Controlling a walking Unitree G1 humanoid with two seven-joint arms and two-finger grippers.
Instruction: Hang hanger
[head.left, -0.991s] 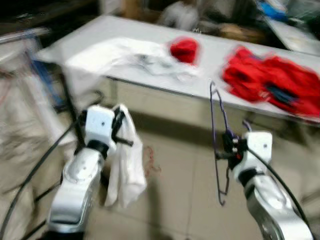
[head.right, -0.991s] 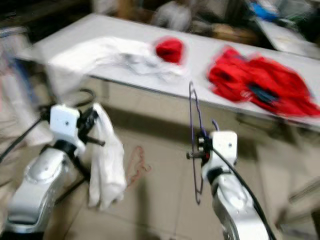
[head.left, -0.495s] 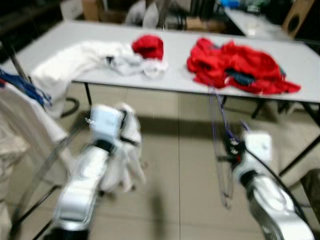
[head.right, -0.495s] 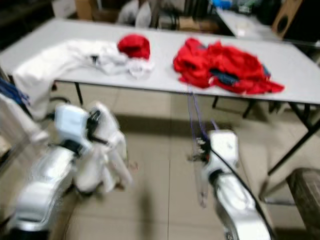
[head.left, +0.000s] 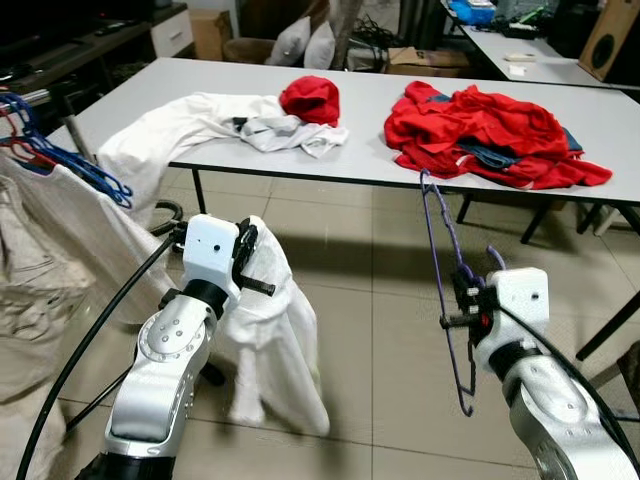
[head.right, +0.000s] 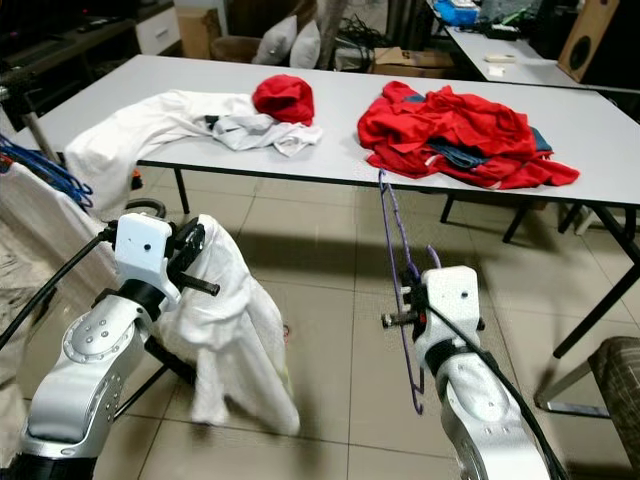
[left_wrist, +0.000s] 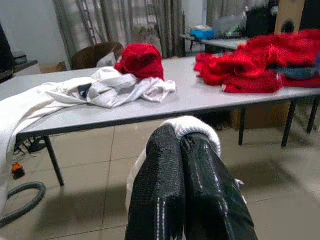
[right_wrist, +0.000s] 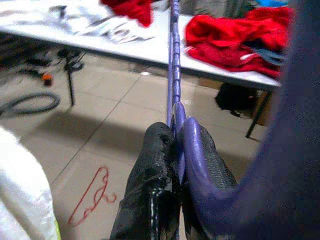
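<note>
Right hand (head.left: 468, 305) gripping purple hanger (head.left: 446, 262), left hand (head.left: 252, 262) pinching white garment (head.left: 275, 340), table (head.left: 360, 160) ahead

left gripper (head.left: 262, 284) clamped, right gripper (head.left: 455, 320) clamped, both raised

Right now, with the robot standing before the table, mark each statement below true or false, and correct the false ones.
1. The right gripper is shut on the purple hanger. True.
2. The left gripper holds a red garment. False: it is shut on a white garment that hangs toward the floor.
3. A pile of red clothes lies on the grey table. True.
4. The floor under the table is bare. False: a red hanger lies on the tiles.
5. The purple hanger lies flat on the table. False: it is held upright in front of the table.
</note>
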